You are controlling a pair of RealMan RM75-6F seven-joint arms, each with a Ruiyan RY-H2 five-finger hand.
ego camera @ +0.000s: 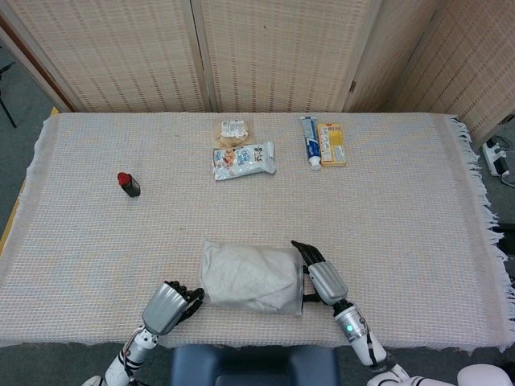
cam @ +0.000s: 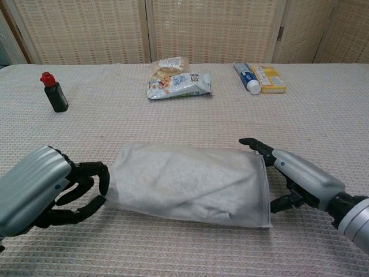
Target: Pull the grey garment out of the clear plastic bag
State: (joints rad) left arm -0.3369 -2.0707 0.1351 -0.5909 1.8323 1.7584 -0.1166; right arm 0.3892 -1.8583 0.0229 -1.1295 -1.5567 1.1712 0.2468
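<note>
The clear plastic bag lies flat near the table's front edge, with the folded grey garment fully inside it. My right hand is at the bag's right end, fingers spread. One dark finger reaches over the top corner of the bag's mouth and the thumb sits by the lower corner; nothing is gripped. My left hand sits at the bag's left end with loosely curled fingers whose tips are right at the plastic edge, pinching it.
A small black bottle with a red cap stands at the left. At the back lie a snack packet, a smaller packet, a toothpaste tube and a yellow box. The cloth-covered table ends just behind my hands.
</note>
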